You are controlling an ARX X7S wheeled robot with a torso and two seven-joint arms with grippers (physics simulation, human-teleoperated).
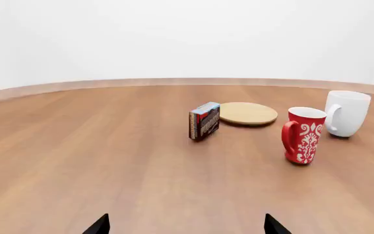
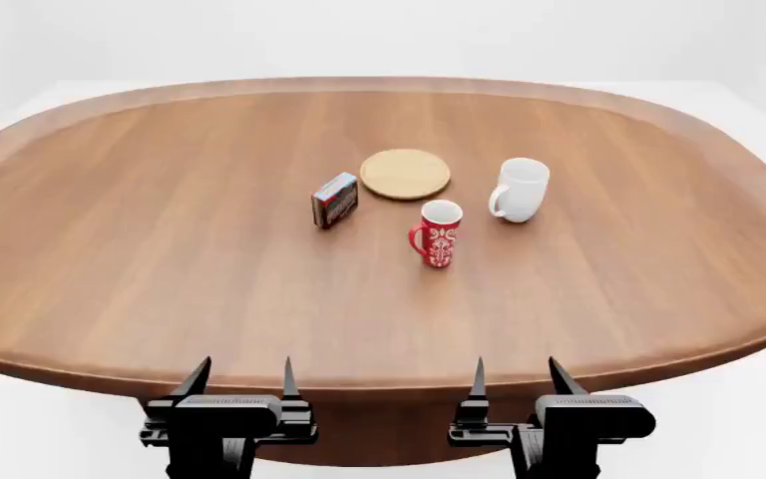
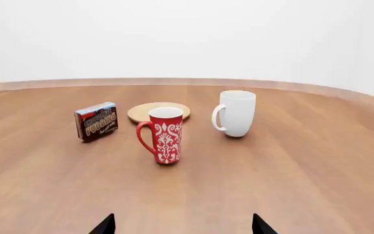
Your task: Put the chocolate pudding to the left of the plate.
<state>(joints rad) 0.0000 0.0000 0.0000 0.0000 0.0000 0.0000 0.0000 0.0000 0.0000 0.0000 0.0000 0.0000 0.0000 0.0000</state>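
A big brown table (image 2: 157,249) fills the head view. At the bottom edge, the left gripper (image 2: 239,379) and right gripper (image 2: 514,377) sit low by the near table edge, fingers pointing up, spread wide, holding nothing. Near the middle lies the round plate (image 2: 405,173). Right of it stands the white mug (image 2: 522,189). Below the plate stands the red mug (image 2: 438,233). The chocolate pudding (image 2: 335,200) stands on its edge, just beside the plate's lower left.

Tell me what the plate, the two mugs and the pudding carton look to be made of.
Plate: pale wood, matte, with faint grain and a thin rim. White mug and red patterned mug: likely glazed ceramic, smooth with thick walls. Chocolate pudding: probably printed cardboard, with flat faces and sharp edges. All are simulator renders, so this is appearance only.
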